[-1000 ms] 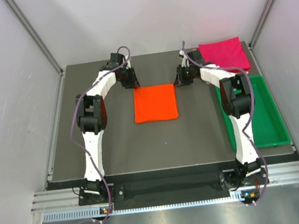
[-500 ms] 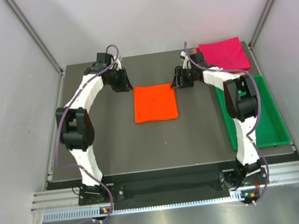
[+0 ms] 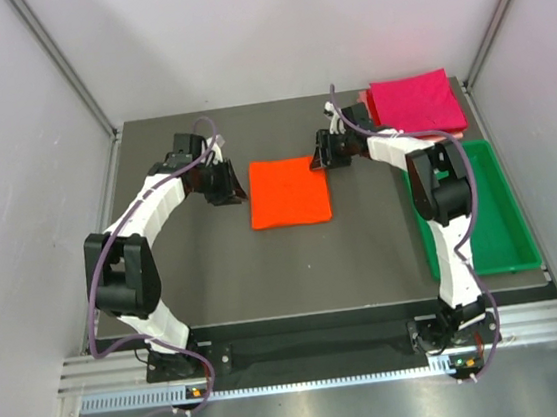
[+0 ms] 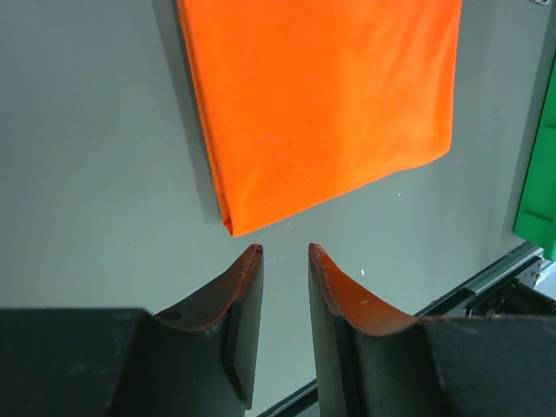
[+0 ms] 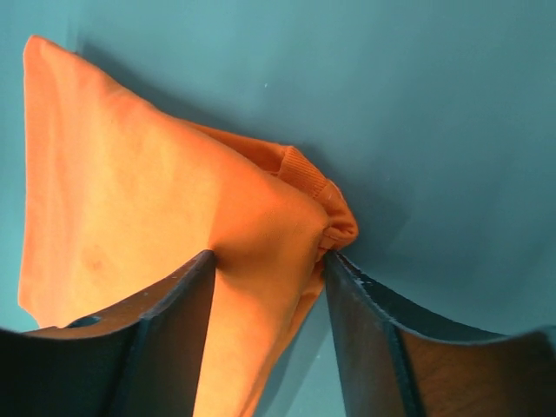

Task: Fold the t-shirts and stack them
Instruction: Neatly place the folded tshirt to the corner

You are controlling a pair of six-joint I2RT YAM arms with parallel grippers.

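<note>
So the orange t-shirt [image 3: 289, 191] is lying folded into a square around the middle of the table [image 3: 265, 270]. The left gripper [image 3: 227, 184] sits just off its left edge, jaws a bit apart with nothing in them. The right gripper [image 3: 319, 156] is at the shirt's far right corner, jaws spread either side of that bunched corner, can't tell if it's actually pinching it. The magenta t-shirt [image 3: 415, 102] is stacked on the pale pink t-shirt [image 3: 456, 132] at the far right corner, and the green tray [image 3: 509, 243] runs along the right edge.
</note>
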